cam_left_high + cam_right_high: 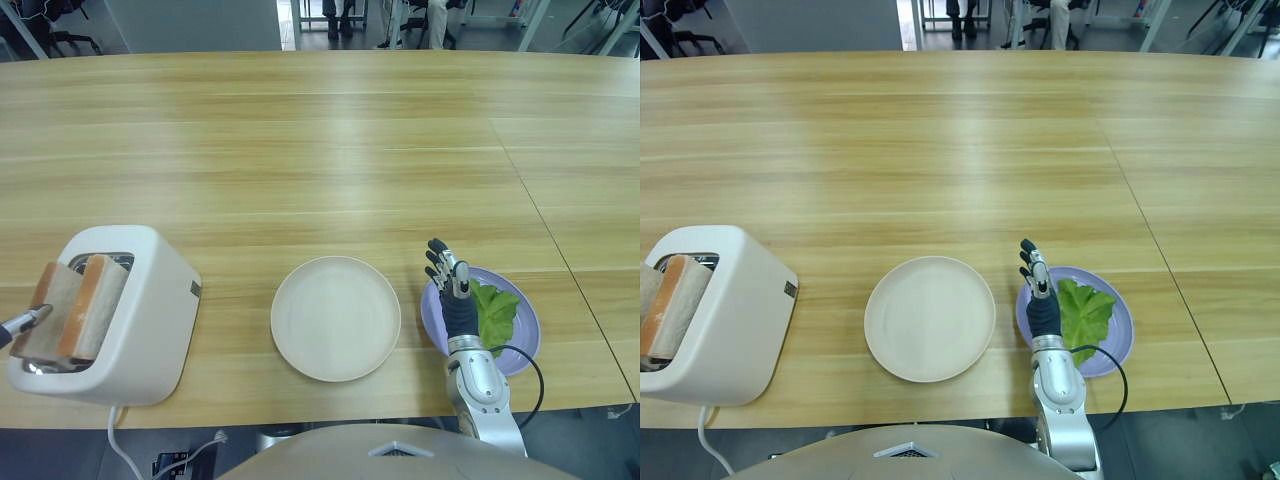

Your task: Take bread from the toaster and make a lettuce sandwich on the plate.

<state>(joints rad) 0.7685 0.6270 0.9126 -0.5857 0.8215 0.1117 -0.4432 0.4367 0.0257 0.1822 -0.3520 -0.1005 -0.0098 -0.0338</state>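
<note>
right hand [455, 285] open beside lettuce [497, 312] | left hand [20, 324] at bread [85, 305], can't tell its grip | I risk tipping toaster [150, 300] if bread snags

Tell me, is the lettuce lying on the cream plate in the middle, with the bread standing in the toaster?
Not quite: the lettuce lies on the purple plate to the right of the cream plate, as the left eye view shows. The bread does stand in the toaster.
</note>
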